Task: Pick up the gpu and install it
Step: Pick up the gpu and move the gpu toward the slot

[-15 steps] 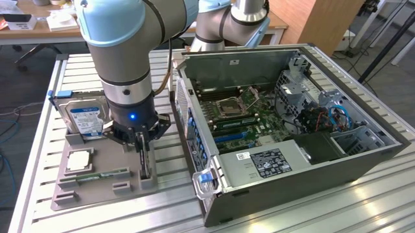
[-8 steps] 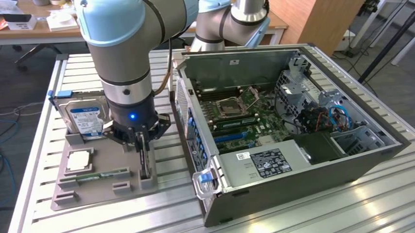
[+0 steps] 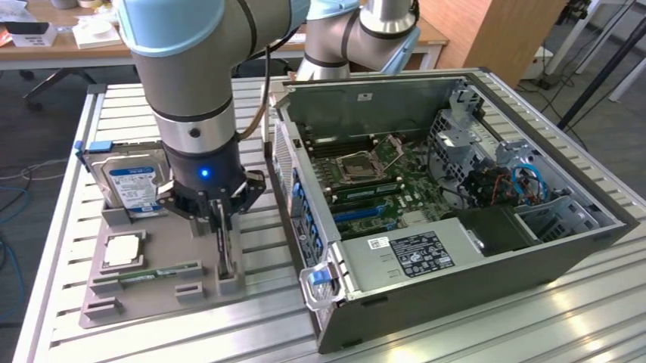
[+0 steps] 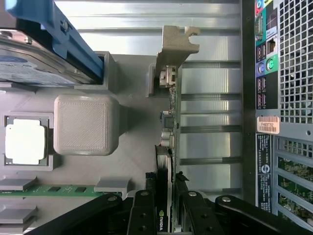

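The gpu (image 3: 226,255) (image 4: 169,115) stands on edge in a slot of the grey holder tray (image 3: 151,301) (image 4: 134,152), its silvery bracket (image 4: 177,46) at the far end. My gripper (image 3: 223,221) (image 4: 165,218) hangs straight above it. The black fingers (image 4: 143,215) press on both faces of the card's upper edge, so the gripper is shut on the gpu. The card still sits in its slot. To the exterior view's right lies the open computer case (image 3: 565,249), its motherboard (image 3: 374,181) exposed.
The tray also holds a hard drive (image 3: 131,185) (image 4: 39,63) with a blue-white label, a CPU (image 3: 121,249) (image 4: 24,142) and a green memory stick (image 3: 151,274) (image 4: 58,188). The case's rear wall (image 4: 274,122) is close beside the tray. A second arm (image 3: 353,38) stands behind.
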